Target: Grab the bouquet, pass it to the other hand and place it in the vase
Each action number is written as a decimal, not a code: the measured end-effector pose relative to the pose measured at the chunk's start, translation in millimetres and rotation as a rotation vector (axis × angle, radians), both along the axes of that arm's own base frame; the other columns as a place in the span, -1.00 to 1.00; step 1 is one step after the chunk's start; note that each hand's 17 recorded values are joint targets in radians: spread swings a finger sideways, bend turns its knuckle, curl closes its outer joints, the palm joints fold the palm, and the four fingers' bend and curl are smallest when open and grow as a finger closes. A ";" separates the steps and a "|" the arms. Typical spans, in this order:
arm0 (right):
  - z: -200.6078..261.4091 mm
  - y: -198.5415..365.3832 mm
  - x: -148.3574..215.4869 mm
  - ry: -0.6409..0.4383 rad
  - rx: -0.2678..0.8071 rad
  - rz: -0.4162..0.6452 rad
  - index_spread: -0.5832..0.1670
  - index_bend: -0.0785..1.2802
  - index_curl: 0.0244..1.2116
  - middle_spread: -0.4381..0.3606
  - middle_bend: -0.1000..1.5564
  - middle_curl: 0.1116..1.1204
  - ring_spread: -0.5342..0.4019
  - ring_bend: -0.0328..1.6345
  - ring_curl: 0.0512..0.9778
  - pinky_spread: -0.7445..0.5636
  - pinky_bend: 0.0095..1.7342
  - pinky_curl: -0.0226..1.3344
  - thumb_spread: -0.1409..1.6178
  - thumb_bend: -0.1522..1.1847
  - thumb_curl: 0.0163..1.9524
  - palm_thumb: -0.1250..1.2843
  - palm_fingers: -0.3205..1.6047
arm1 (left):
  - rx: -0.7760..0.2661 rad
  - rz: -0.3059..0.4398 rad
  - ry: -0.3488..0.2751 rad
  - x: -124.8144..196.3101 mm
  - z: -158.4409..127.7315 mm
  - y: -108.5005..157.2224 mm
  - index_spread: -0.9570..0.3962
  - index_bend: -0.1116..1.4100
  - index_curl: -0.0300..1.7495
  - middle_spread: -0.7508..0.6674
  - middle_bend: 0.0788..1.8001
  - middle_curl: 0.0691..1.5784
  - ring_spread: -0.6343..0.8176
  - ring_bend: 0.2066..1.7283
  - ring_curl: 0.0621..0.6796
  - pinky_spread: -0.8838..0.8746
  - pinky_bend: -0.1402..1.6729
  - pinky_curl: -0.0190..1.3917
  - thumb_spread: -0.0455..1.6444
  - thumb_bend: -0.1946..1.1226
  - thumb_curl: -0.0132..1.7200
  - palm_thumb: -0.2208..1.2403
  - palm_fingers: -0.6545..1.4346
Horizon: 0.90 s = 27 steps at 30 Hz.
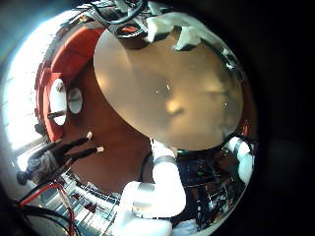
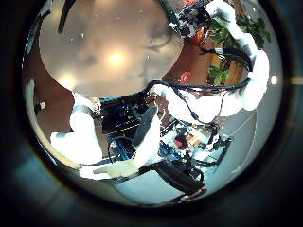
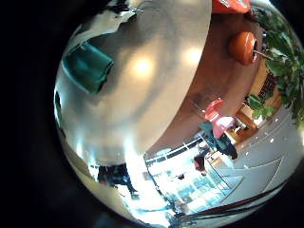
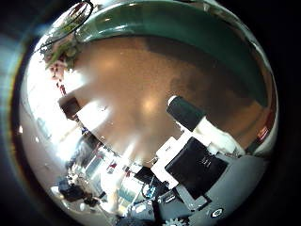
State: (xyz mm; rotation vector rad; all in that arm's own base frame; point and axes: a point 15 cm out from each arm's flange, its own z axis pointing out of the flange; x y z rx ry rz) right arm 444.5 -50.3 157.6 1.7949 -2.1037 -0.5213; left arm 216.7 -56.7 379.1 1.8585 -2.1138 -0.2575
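Two hands: both hang over one round surface; neither palm view shows anything held.
Left hand: pale fingers at the rim of its little finger side view, above the far edge of the surface, and a pale digit with a dark pad in its thumb side view.
Left fingers: too little shows, so I cannot tell whether they are apart or together.
Right hand: blocky body and one finger reach in from the edge of its thumb side view, over bare surface.
Right fingers: one tip is plain and touches nothing I can see; another finger shows in the little finger side view, the rest are out of sight, so apart or together cannot be told.
Surface: fills much of all four views, smooth and glossy, with lamp glare on it; the part under each palm is bare.
Arm: a jointed arm rises beside the surface edge in the left little finger side view.
Bouquet: not clearly made out in any view.
Greenery: a leafy clump sits past the surface edge in the right thumb side view; whether it is the bouquet cannot be told.
Vase: cannot be picked out with certainty.
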 end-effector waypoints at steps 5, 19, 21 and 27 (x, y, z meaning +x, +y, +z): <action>-6.2 0.6 7.6 0.006 -0.008 0.016 -0.30 -0.62 -0.35 -0.49 -0.08 -0.11 -0.49 0.40 -0.28 -0.30 0.20 -0.93 0.29 -0.79 -0.56 0.18 0.08 | -0.003 0.003 -0.001 0.5 0.0 -0.4 0.34 -0.61 -0.53 0.43 -0.88 -0.69 0.51 -0.57 -0.65 0.56 -0.60 -0.52 0.43 -0.73 -0.66 -0.46 -0.14; 46.6 13.1 32.3 -0.162 -0.037 0.036 -0.65 0.43 0.38 -0.60 0.46 0.46 -0.38 0.65 0.10 -0.26 0.72 -0.51 0.19 -0.73 -0.42 0.66 0.58 | -0.005 0.001 -0.011 -0.3 2.4 0.1 0.34 -0.61 -0.53 0.43 -0.88 -0.68 0.50 -0.57 -0.64 0.56 -0.61 -0.51 0.43 -0.73 -0.66 -0.46 -0.14; 67.6 12.2 34.7 -0.216 -0.042 0.034 -0.61 0.49 0.44 -0.57 0.52 0.50 -0.37 0.67 0.13 -0.23 0.75 -0.48 0.18 -0.69 -0.39 0.74 0.56 | -0.007 -0.001 -0.014 -0.4 3.2 -0.3 0.34 -0.61 -0.53 0.43 -0.88 -0.69 0.50 -0.57 -0.64 0.56 -0.61 -0.51 0.43 -0.73 -0.66 -0.46 -0.14; 131.1 7.2 20.8 -0.339 -0.068 0.043 -0.47 0.65 0.59 -0.46 0.64 0.59 -0.32 0.75 0.26 -0.15 0.81 -0.39 0.18 -0.65 -0.30 0.83 0.49 | -0.010 -0.008 -0.021 1.2 5.1 -1.1 0.34 -0.61 -0.53 0.43 -0.88 -0.69 0.50 -0.57 -0.64 0.56 -0.61 -0.51 0.44 -0.73 -0.66 -0.46 -0.14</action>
